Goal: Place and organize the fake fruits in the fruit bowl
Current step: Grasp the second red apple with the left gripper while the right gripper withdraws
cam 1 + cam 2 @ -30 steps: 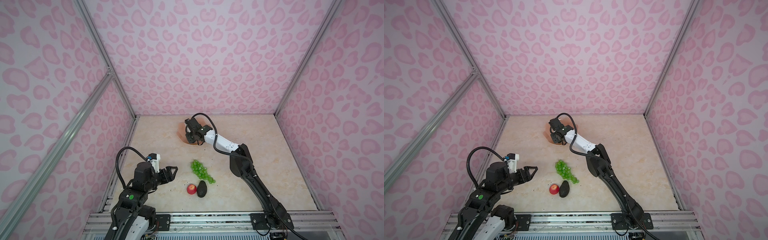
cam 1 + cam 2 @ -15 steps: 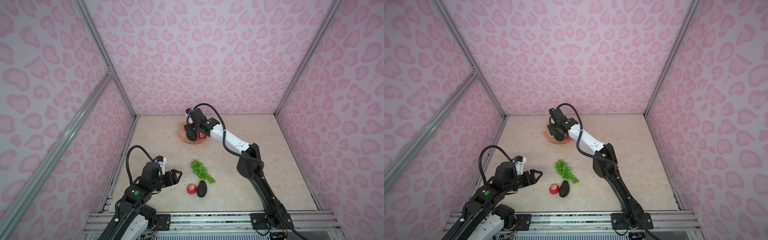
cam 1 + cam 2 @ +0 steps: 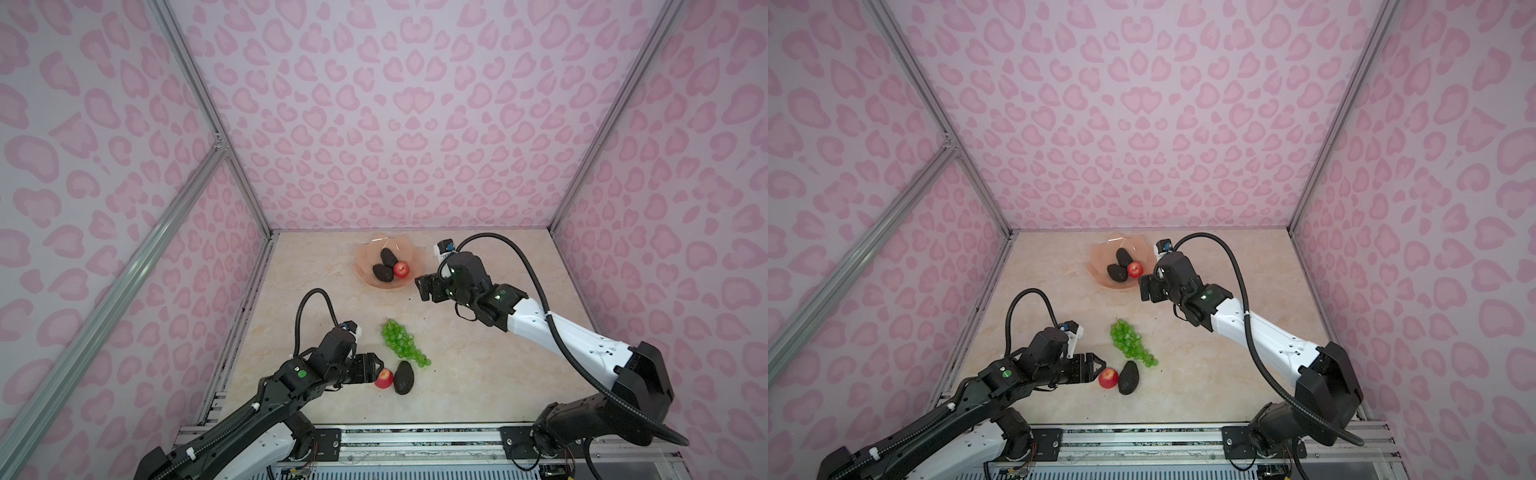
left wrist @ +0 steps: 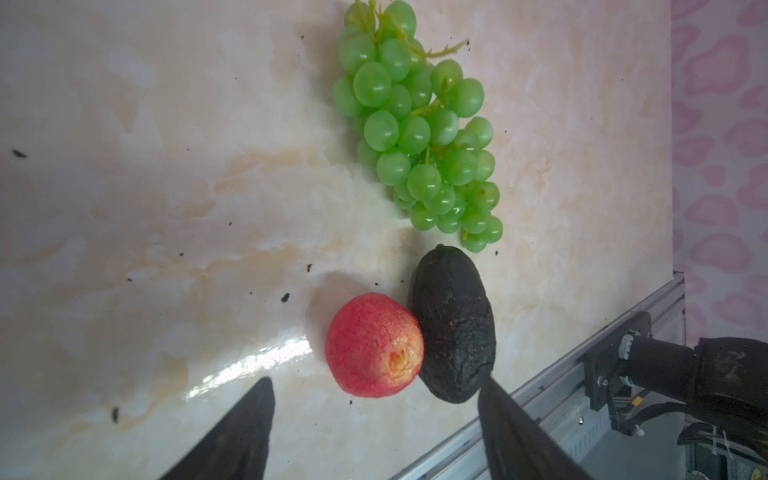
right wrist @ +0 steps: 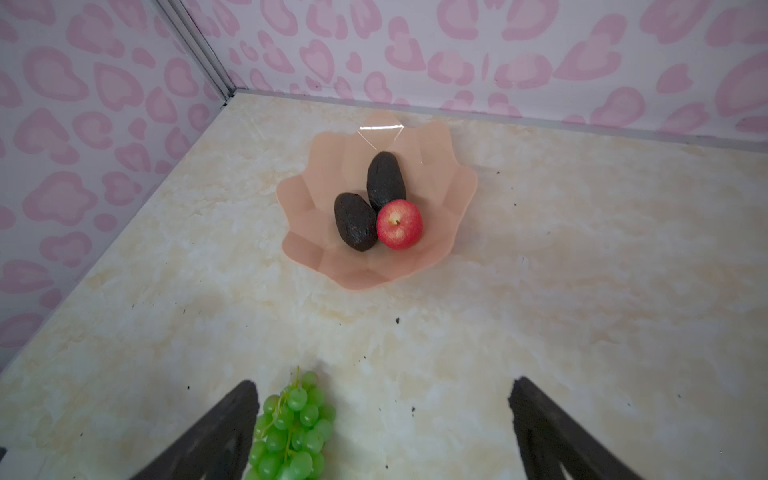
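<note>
The peach-pink fruit bowl (image 3: 365,266) (image 5: 440,174) stands at the back of the table. It holds two dark avocados (image 3: 389,257) (image 3: 382,272) and a red apple (image 3: 401,269). Nearer the front lie the green grapes (image 3: 401,343), a second apple (image 3: 384,378) and an avocado (image 3: 403,377) touching it. My left gripper (image 3: 376,366) (image 4: 376,380) is open, its tips just short of the loose apple (image 4: 374,345). My right gripper (image 3: 422,286) (image 5: 383,382) hangs open and empty beside the bowl's near right rim.
Pink patterned walls close the table on three sides. A metal rail (image 3: 415,432) runs along the front edge, close in front of the loose avocado. Bare marble (image 3: 478,374) lies right of the grapes.
My right gripper opened, left the apple in the bowl and drew back to the right of it. My left gripper moved right, up to the loose apple.
</note>
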Tool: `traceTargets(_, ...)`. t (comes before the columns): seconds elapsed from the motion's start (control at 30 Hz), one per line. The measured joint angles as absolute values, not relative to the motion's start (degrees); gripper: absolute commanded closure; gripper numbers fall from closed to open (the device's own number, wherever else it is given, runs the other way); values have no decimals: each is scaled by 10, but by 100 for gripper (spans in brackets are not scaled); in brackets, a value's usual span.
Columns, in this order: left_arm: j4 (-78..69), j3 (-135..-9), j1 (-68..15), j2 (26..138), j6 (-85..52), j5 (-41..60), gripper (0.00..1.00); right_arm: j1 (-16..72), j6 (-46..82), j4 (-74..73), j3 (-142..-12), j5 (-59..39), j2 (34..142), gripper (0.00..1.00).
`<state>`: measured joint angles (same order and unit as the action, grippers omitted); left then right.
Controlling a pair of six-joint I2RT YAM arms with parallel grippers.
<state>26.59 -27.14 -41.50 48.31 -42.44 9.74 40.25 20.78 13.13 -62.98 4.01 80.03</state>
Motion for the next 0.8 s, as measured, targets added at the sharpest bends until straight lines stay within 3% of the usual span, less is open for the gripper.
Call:
traceTargets(0.23,240,-281,-479,562,-435,66,22,372,269,133,-509,64,703,5)
traceTargets(0.47,222,-281,-495,620,-449,40,27,355,285,134,-490,66,670,5)
traceTargets(0.8,217,-306,-496,684,-453,2,49,346,289,135,-483,66,658,5)
